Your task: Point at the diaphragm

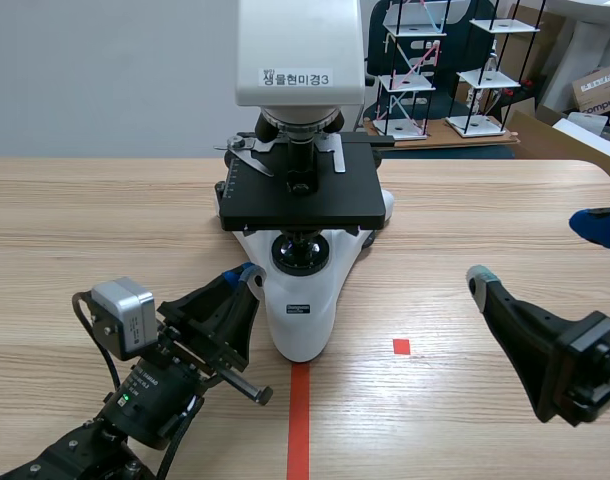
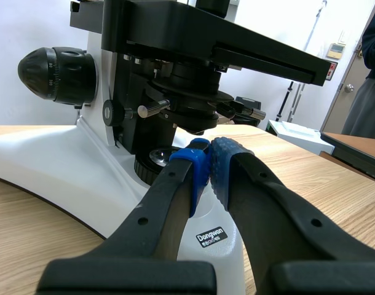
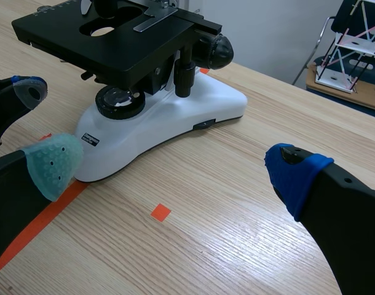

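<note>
Clenched to a single pointing tip, our left jaws sit at seven o'clock of the microscope (image 1: 303,325), aimed at the diaphragm (image 2: 190,98) beneath its stage (image 1: 300,195); our right jaws hang released.

Blk arms (image 1: 150,400), thick blk fingers (image 2: 273,209), blue + grey-green dotted pads (image 3: 52,161), silver cam box (image 1: 125,315), blk cable (image 1: 85,325)
</note>
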Available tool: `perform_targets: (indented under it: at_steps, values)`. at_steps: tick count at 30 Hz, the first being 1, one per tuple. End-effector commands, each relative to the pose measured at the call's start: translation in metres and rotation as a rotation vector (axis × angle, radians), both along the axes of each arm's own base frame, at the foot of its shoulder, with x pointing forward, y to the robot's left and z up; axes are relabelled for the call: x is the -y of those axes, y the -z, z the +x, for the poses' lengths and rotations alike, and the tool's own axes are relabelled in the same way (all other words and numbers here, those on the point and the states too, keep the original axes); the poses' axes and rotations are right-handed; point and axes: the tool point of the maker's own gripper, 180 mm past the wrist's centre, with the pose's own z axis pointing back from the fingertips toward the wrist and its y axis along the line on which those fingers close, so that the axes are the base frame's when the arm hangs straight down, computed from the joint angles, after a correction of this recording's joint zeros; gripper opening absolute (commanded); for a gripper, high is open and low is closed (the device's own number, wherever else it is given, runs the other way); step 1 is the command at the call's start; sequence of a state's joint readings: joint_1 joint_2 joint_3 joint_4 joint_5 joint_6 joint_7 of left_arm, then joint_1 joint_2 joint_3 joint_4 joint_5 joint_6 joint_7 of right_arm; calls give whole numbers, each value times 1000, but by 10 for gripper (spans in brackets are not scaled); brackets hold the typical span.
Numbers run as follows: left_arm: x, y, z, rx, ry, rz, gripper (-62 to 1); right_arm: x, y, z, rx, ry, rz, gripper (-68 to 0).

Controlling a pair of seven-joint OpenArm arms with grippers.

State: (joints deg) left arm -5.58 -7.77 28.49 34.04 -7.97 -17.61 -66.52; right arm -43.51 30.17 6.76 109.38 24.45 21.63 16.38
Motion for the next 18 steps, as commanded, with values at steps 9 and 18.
perform_targets:
  at_steps: [9, 18]
  values:
    - [2, -6, 3, 15, -3, -14, -569, -1, -9, 3, 33, -5, 4, 4]
    - [2, -6, 3, 15, -3, -14, -569, -1, -9, 3, 33, -5, 4, 4]
